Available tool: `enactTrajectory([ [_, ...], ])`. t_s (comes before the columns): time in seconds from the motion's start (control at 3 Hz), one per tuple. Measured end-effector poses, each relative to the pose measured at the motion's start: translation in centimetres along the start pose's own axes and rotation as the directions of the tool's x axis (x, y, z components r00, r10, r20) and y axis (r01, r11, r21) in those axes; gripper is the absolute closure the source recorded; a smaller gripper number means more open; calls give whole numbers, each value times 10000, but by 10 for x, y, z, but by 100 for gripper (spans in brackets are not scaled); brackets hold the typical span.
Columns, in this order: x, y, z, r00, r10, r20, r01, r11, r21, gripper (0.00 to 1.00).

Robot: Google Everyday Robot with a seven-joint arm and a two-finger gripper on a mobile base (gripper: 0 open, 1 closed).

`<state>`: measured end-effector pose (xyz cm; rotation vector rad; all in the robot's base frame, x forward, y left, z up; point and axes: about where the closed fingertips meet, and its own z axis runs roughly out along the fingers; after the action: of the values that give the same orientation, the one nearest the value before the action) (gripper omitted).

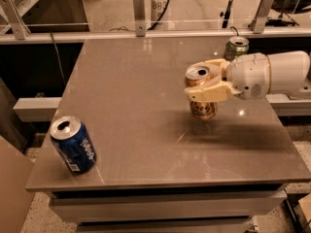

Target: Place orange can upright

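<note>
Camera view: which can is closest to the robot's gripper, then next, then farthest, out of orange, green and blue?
1. Orange can: gripped in the gripper, right of the table middle.
2. Green can: just behind the gripper, far right edge.
3. Blue can: far off at the near left corner.

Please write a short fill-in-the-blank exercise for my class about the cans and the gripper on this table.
1. The cream two-finger gripper is shut on the orange metallic drink can, which stands ___.
2. The blue aluminium drink can stands near the grey table's front ___ corner in the picture.
3. Counting the green drink can by the far edge, the table holds ___ cans.
Missing words: upright; left; three.
</note>
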<state>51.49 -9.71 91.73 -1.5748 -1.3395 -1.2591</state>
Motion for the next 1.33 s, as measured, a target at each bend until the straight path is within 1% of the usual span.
enactTrajectory([
  [0.33,1,-3,3,9999,-107,-4,107,9997,226,100],
  [0.67,1,-8,7,9995,-283,132,277,9987,428,100],
  [1.0,0,-13,9,9987,-480,171,469,9973,570,100],
  [1.33,-1,-19,11,9975,-610,367,584,9960,674,100],
])
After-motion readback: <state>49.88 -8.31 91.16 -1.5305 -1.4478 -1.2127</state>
